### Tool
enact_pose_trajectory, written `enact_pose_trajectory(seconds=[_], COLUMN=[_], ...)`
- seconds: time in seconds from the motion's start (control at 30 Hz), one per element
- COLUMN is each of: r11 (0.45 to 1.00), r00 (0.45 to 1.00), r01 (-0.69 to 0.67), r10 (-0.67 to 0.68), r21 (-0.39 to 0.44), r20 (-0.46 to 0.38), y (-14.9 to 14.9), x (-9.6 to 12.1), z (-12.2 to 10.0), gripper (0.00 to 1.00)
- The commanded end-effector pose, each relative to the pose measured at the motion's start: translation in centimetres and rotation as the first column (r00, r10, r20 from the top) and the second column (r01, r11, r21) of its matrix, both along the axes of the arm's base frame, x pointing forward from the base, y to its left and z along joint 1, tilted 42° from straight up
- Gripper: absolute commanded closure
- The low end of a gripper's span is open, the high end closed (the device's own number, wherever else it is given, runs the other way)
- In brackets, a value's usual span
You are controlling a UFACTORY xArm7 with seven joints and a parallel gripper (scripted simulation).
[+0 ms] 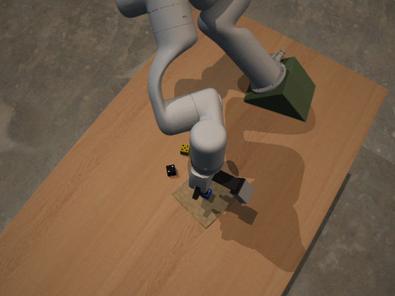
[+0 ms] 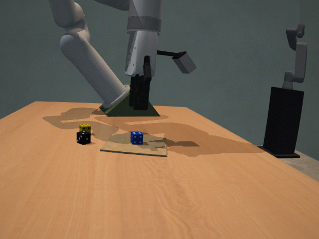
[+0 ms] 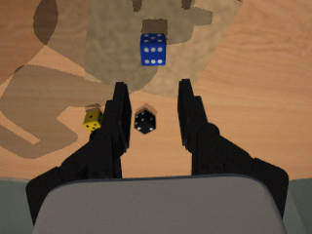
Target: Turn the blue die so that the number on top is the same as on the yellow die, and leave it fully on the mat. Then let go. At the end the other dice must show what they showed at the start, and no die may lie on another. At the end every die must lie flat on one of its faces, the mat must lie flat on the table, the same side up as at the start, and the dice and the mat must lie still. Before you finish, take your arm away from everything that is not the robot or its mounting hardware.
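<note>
The blue die lies flat on the mat; its top appears to show six, and its front in the exterior view shows four. The yellow die lies flat on the table with five on top. The black die lies flat near it, with two on top. My gripper is partly open and empty, high above the blue die, touching nothing. It partly hides the blue die in the top view.
The arm's green wedge base stands at the back of the wooden table. The yellow and black dice lie off the mat, to its left in the exterior view. The arm's shadows fall over the table and part of the mat.
</note>
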State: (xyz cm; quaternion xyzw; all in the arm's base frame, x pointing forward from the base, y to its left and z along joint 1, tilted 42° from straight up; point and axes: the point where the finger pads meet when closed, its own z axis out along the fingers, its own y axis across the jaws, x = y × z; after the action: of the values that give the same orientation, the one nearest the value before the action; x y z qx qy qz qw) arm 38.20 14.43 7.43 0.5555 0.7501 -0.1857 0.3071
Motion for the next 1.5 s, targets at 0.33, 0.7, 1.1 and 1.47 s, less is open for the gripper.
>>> enact_pose_trajectory(seconds=[0.33, 0.7, 1.1, 1.47], r11=[1.0, 1.0, 1.0, 1.0], r00=[1.0, 1.0, 1.0, 1.0], r01=[-0.003, -0.003, -0.003, -0.003], r10=[0.003, 0.003, 0.003, 0.003], r21=[0.002, 0.002, 0.002, 0.002], r20=[0.002, 0.002, 0.002, 0.002], y=[-0.2, -0.9, -2.1, -2.7], x=[0.2, 0.5, 1.0, 1.2], z=[-0.4, -1.3, -2.7, -3.5], gripper=[0.58, 0.58, 0.58, 0.58])
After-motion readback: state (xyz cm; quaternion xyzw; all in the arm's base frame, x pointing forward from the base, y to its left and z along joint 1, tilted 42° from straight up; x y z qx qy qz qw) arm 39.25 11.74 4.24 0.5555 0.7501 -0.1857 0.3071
